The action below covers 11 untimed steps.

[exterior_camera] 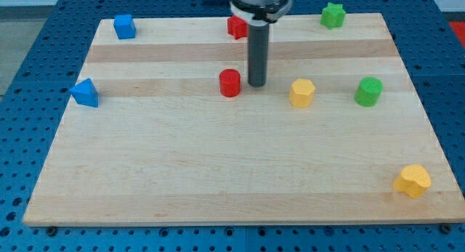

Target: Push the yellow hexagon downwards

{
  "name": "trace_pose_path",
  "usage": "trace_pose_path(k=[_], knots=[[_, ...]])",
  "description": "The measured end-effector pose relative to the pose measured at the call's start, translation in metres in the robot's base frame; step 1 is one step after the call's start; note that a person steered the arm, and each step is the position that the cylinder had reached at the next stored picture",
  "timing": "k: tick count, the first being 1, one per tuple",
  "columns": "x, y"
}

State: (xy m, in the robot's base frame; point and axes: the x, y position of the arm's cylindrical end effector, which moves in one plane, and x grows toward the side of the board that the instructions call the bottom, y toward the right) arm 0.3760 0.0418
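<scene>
The yellow hexagon [302, 93] sits on the wooden board [232, 165], right of centre in the view's upper half. My tip [257, 85] touches down just left of it, between the hexagon and a red cylinder [229, 83]. The tip stands about a block's width from the hexagon and close to the red cylinder, touching neither.
A green cylinder [368, 91] stands right of the hexagon. A second yellow block [413, 181] lies at the lower right edge. A green star [333, 16], a red block [236, 26] partly behind the rod, a blue cube [124, 26] and a blue block [85, 93] lie along the top and left.
</scene>
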Motion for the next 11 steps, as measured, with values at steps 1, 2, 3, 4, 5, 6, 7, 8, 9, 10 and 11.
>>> trace_pose_path(k=[1,2,3,4,5,6,7,8,9,10,11], knots=[[0.002,0.048],[0.028,0.061],[0.056,0.07],[0.054,0.112],[0.069,0.141],[0.075,0.11],[0.075,0.061],[0.087,0.023],[0.105,0.019],[0.08,0.021],[0.091,0.033]])
